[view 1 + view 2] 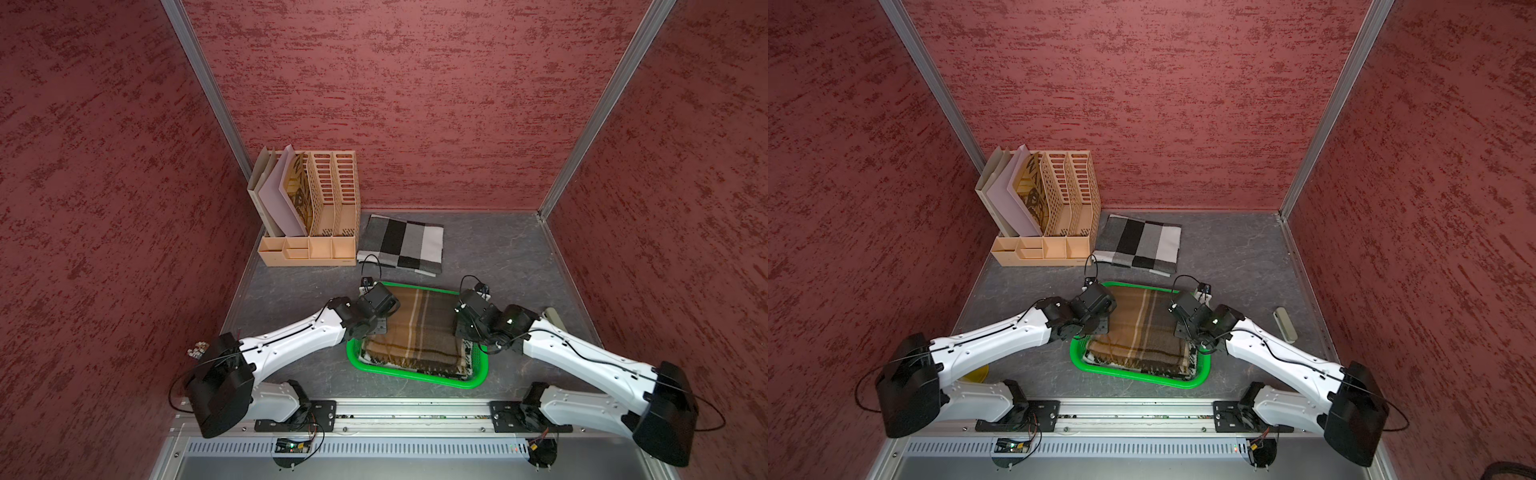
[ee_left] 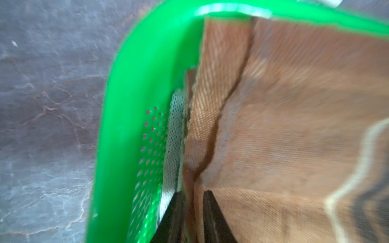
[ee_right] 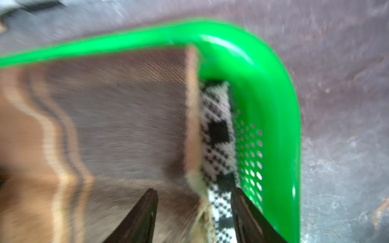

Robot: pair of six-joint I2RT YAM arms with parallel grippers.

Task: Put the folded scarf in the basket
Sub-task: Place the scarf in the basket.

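Both wrist views blur: right hand (image 3: 193, 189) stands wide over the scarf (image 1: 415, 328) in the basket (image 1: 428, 378); left hand (image 2: 193, 192) barely parted, grip unclear.

In both top views the light is even, moderate and overhead, the focus is sharp and the shadows are soft. A bright band glares off the metal rail (image 1: 411, 409) at the near edge, and the corner posts (image 1: 207, 79) splay outward with wide-angle distortion. In both wrist views heavy motion blur smears the scarf (image 2: 294, 126) weave, white glare streaks mark the basket (image 2: 147, 63) rim, and the close fingertips (image 3: 145, 212) are soft-edged.
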